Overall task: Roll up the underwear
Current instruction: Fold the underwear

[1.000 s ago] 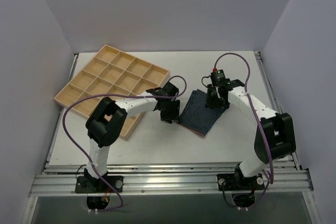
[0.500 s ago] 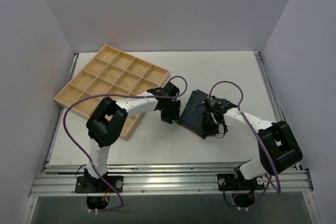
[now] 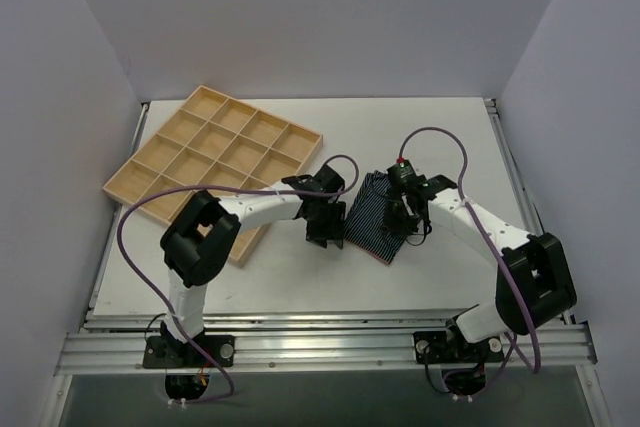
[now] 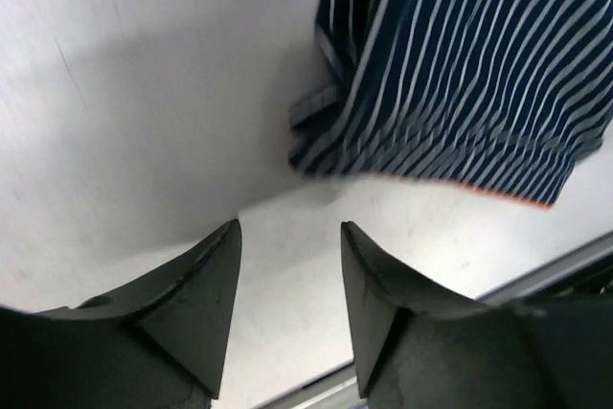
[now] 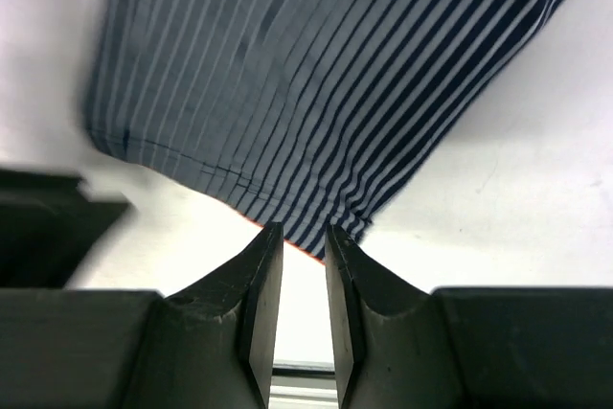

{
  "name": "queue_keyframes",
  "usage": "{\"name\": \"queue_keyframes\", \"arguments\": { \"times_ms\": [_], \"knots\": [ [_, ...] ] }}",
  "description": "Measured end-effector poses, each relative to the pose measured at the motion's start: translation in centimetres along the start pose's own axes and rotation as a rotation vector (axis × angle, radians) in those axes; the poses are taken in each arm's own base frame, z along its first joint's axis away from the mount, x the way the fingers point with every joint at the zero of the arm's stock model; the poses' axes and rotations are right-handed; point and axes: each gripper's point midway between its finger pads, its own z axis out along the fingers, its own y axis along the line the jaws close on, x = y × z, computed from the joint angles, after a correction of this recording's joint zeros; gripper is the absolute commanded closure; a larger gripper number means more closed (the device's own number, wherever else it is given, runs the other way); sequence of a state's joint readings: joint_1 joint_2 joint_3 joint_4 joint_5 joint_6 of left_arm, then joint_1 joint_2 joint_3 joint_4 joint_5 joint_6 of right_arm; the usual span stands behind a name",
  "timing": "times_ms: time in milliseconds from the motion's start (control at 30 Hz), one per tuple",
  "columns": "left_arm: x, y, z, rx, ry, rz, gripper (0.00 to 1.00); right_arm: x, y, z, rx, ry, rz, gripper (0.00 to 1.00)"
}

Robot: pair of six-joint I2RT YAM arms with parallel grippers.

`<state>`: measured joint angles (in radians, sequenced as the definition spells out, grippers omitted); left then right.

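Note:
The underwear [image 3: 372, 212], navy with thin white stripes and an orange-red edge, lies folded on the white table between my two grippers. My left gripper [image 3: 328, 229] sits at its left edge. In the left wrist view it [image 4: 290, 227] is open and empty over bare table, with the underwear [image 4: 460, 64] just beyond its tips. My right gripper [image 3: 401, 219] is over the garment's right near part. In the right wrist view it [image 5: 304, 229] is narrowly open, its tips at the orange-edged near corner of the underwear [image 5: 316, 74], with table showing between the fingers.
A wooden compartment tray [image 3: 263, 110] lies at the back left, and the left arm crosses over its near right corner. Metal rails run along the table's near edge [image 3: 330, 342]. Grey walls close in the left, right and back.
My right gripper moved from the underwear's far side to its near right corner, then drew back a little. The cloth is about as wide as before. My left gripper shifted slightly nearer.

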<state>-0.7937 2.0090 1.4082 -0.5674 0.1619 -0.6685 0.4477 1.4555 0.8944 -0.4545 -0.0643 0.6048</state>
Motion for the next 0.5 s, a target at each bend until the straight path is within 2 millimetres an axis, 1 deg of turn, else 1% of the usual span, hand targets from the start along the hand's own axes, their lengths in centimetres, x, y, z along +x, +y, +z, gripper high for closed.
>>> {"name": "queue_keyframes", "arguments": {
  "times_ms": [67,133,200,233,267,367,433,500],
  "knots": [
    [1.7,-0.1,-0.7,-0.004,0.023,0.004,0.41,-2.1,0.9,-1.5,-0.015,-0.059,-0.002,0.77],
    [2.8,-0.6,-1.9,0.014,0.035,0.003,0.36,-3.3,1.4,-2.8,-0.03,-0.104,-0.001,0.76],
    [2.6,-1.3,-3.1,0.044,0.023,0.005,0.34,-3.8,1.6,-3.8,-0.039,-0.132,0.003,0.75],
    [2.1,-1.7,-3.7,0.063,0.011,0.004,0.34,-3.9,1.5,-4.2,-0.039,-0.14,0.006,0.75],
    [1.1,-2.1,-4.5,0.082,-0.005,0.001,0.34,-3.9,1.5,-4.5,-0.039,-0.143,0.007,0.75],
    [-2.5,-3.2,-6.0,0.13,-0.067,0.009,0.34,-3.6,1.1,-4.6,-0.024,-0.138,0.018,0.76],
    [-4.7,-3.8,-6.5,0.157,-0.101,0.021,0.34,-3.3,0.4,-4.1,-0.001,-0.132,0.042,0.77],
    [-6.4,-3.8,-6.1,0.179,-0.113,0.029,0.35,-3.2,-1.3,-3.3,0.03,-0.119,0.089,0.77]
  ]
}}
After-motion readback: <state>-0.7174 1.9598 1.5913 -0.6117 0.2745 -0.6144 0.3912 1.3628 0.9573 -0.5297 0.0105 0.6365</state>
